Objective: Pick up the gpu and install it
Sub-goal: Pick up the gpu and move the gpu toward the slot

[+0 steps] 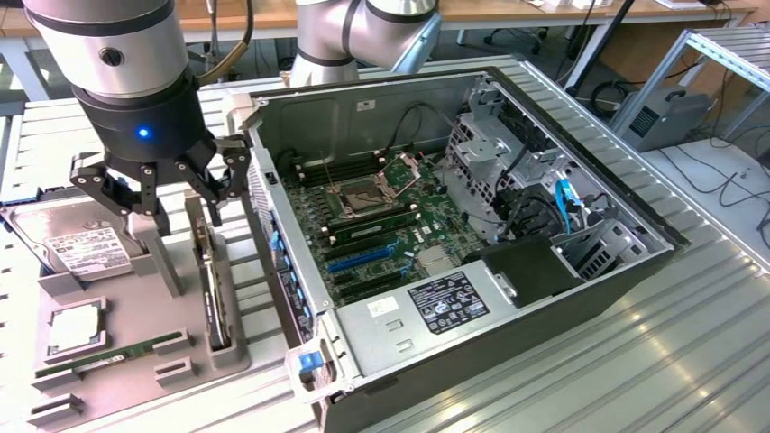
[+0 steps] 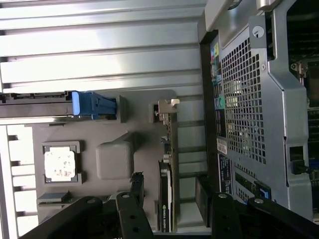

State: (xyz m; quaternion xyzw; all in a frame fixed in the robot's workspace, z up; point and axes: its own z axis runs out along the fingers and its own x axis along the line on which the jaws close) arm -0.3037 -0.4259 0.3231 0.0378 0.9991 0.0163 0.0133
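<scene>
Finds the gripper [image 1: 180,212] poised over the grey holder tray [image 1: 144,311], jaws spread wide and clamped on nothing. Locates the gpu [image 1: 215,289] standing on edge in a tray slot, just beside the open computer case [image 1: 481,225], on the exterior view's left of it. Confirms from the wrist view the card lying between the fingers [image 2: 137,189], no contact discernible. Notes hard drive [image 1: 78,248], processor chip [image 1: 75,329] and RAM stick [image 1: 103,356] seated in the same tray

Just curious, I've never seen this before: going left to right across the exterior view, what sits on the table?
Hard drive → graphics card standing on edge → open computer case.
</scene>
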